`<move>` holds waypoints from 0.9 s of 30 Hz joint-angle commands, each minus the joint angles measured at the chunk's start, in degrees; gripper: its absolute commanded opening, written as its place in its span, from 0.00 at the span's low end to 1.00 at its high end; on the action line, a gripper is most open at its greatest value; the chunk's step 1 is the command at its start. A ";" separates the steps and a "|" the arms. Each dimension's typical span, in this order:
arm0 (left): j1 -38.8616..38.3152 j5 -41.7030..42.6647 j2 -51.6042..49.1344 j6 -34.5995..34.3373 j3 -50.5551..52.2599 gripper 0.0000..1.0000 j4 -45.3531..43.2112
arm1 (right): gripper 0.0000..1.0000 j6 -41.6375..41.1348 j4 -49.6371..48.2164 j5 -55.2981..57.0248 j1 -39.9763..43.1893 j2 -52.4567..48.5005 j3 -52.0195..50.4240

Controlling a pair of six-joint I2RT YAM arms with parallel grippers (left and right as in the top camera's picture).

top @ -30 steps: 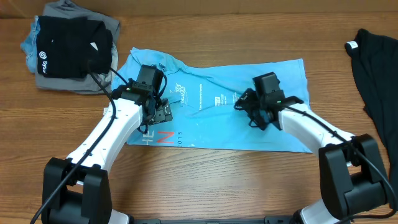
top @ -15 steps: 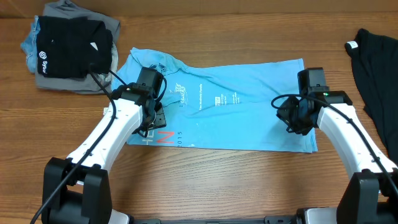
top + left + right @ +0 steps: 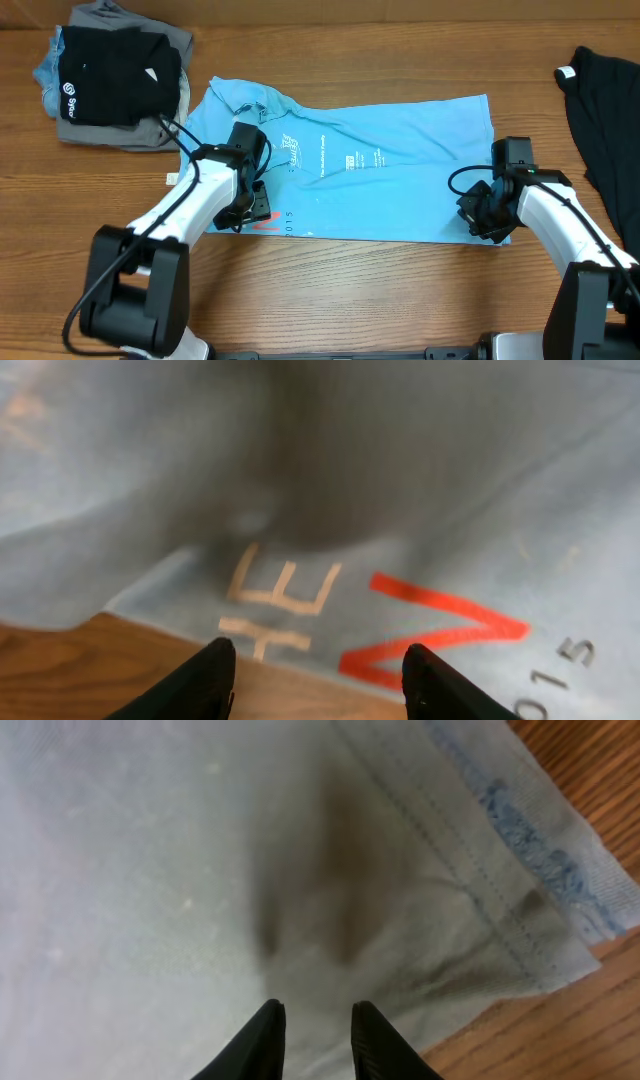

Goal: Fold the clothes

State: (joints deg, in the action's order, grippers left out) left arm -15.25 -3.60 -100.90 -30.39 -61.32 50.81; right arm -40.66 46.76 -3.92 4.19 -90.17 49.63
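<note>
Cloth, a light blue T-shirt (image 3: 400,175), is lying flat mid-table (image 3: 330,290); it is likely soft and light, best pinched at its near corners. The left gripper (image 3: 318,670) is part open over the lettered near-left edge. The right gripper (image 3: 312,1030) is hovering narrow at the near-right hem, grip unclear. Only the right wrist view is showing hem stitching (image 3: 470,890).

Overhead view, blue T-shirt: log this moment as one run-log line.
light blue T-shirt: spread flat on table | left tool: part open, over lettered edge | right tool: narrow gap, at hem corner, grip unclear
</note>
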 commanded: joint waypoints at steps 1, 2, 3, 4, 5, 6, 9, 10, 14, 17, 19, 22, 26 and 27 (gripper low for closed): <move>0.33 0.70 -4.11 -2.19 0.63 0.55 -0.59 | 0.23 -1.40 -2.12 -2.43 0.35 -0.09 -1.84; 0.35 0.68 -5.22 -2.45 0.63 0.54 -0.70 | 0.23 -1.64 -2.73 -2.91 0.35 -0.09 -2.47; 0.52 0.72 -6.34 -2.51 0.63 0.50 -0.72 | 0.22 -2.43 -2.99 -3.19 0.35 -0.17 -3.04; 0.72 0.74 -7.30 -2.82 0.63 0.47 -0.61 | 0.21 -3.28 -3.02 -3.26 0.35 -0.31 -3.54; 0.94 0.74 -8.20 -2.95 0.63 0.45 -0.39 | 0.20 -4.13 -3.02 -3.23 0.35 -0.42 -4.00; 1.18 0.94 -8.92 -3.06 0.63 0.43 -0.07 | 0.19 -4.90 -3.06 -3.23 0.35 -0.46 -4.57; 1.97 1.73 -10.45 -3.06 0.63 0.36 1.03 | 0.15 -7.26 -2.97 -3.23 0.42 -0.46 -5.51; 2.21 1.75 -10.78 -3.06 0.63 0.33 1.49 | 0.14 -7.72 -2.91 -3.30 0.42 -0.46 -5.66; 3.54 1.68 -10.82 -4.74 0.63 0.23 4.76 | 0.04 -10.54 -1.62 -3.69 0.42 -0.44 -5.86; 4.85 1.70 -10.82 -7.45 0.63 0.15 7.65 | 0.04 -11.39 -1.44 -3.23 0.42 -0.44 -5.86; 5.44 1.73 -10.73 -8.31 0.63 0.04 9.49 | 0.04 -12.46 -0.98 -2.08 0.46 -0.44 -5.86; 5.51 1.79 -10.25 -9.60 0.74 0.04 12.09 | 0.04 -14.32 0.87 -0.79 1.03 -0.44 -5.86; 4.22 1.73 -8.07 -10.99 1.07 0.05 13.94 | 0.04 -16.94 4.20 2.03 2.58 -0.13 -5.86; 3.87 1.75 -7.26 -11.30 1.11 0.04 14.14 | 0.04 -17.46 4.87 2.62 3.17 0.11 -5.86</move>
State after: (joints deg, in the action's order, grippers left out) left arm -10.55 0.62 -108.66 -38.96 -61.98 64.36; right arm -54.85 50.61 -5.58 5.65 -90.39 44.53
